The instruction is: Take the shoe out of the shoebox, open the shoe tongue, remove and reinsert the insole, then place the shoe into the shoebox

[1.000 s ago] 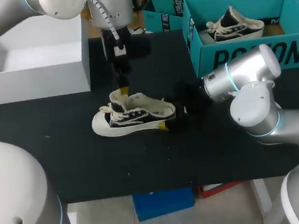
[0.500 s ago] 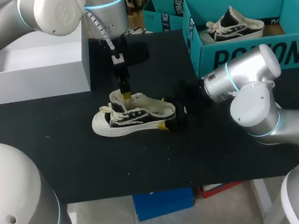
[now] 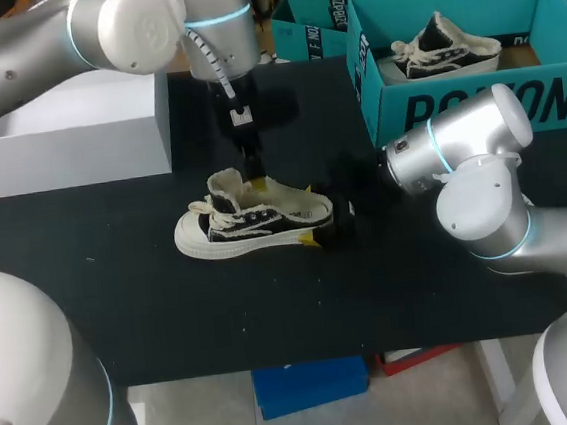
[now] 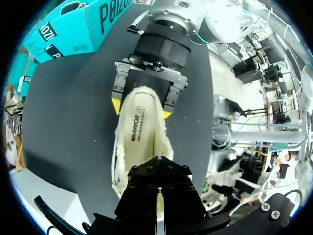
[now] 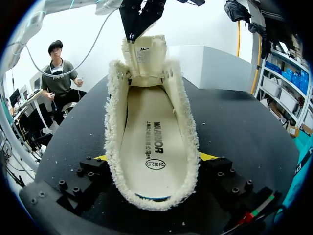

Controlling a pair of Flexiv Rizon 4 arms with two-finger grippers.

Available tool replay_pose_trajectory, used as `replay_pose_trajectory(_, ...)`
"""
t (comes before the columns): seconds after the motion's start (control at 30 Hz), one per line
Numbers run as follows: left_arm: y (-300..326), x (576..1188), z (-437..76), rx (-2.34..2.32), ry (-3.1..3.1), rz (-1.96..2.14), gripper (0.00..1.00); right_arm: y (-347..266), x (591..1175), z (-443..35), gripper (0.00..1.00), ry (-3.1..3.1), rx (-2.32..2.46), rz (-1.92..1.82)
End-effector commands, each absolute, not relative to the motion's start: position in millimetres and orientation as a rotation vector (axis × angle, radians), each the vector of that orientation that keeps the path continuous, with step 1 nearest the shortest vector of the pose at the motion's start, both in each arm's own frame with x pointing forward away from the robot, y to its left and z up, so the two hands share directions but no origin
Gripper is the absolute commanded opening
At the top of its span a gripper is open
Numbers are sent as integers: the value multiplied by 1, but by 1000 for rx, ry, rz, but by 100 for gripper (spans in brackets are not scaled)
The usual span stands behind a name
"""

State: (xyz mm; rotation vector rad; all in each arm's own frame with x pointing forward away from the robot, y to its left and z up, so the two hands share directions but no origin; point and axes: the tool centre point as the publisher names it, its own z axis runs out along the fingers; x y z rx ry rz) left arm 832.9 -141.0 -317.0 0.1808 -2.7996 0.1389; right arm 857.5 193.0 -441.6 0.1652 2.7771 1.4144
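My right gripper (image 3: pixel 318 215) comes in from the right and clamps the heel of the shoe (image 3: pixel 252 221), one yellow-tipped finger (image 5: pixel 207 156) on each side, set apart by the heel's width. The shoe lies on the black table (image 3: pixel 273 314), left of the middle, with its white toe pointing left. My left gripper (image 3: pixel 252 175) hangs over the shoe from the far side. Its fingers are drawn narrow and pinch the top of the tongue (image 5: pixel 144 56), which stands upright above the laces. With the tongue lifted, the shoe's mouth is open and the cream insole (image 5: pixel 152 139) lies flat inside. The teal shoebox (image 3: pixel 474 109) stands at the far right of the table, well apart from the shoe, with a second shoe (image 3: pixel 445 46) inside. A white box (image 3: pixel 65 138) sits at the far left.
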Motion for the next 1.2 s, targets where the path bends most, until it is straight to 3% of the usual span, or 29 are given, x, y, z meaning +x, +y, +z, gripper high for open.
replay_pose_trajectory(0.03, -147, 838, -331, 162, -2764, 139, 0, 193, 858, -442, 0, 2778, 168, 1412)
replay_pose_trajectory(1.2, -141, 830, -350, 127, -2738, 134, 0, 193, 858, -442, 0, 2778, 168, 1412)
